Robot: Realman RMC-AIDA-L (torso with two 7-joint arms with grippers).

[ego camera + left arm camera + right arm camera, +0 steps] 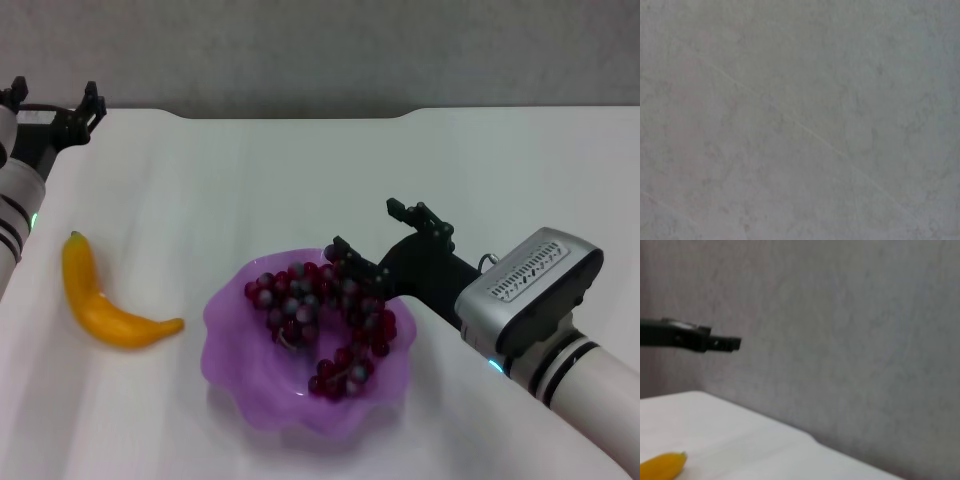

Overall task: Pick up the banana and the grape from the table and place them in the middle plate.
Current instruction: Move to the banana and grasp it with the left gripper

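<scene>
The banana (105, 305) lies on the white table (250, 180), left of the purple plate (240, 350). Its greenish tip also shows in the right wrist view (662, 465). The grape bunch (320, 320) lies inside the plate. My right gripper (385, 235) is open and empty, well above the plate's far right rim and beside the grapes. My left gripper (55, 98) is open and empty at the table's far left corner, well beyond the banana. A part of it shows far off in the right wrist view (690, 337).
A grey wall (320, 50) runs behind the table's far edge. The left wrist view shows only a grey mottled surface (800, 120). White table lies between the banana and the plate.
</scene>
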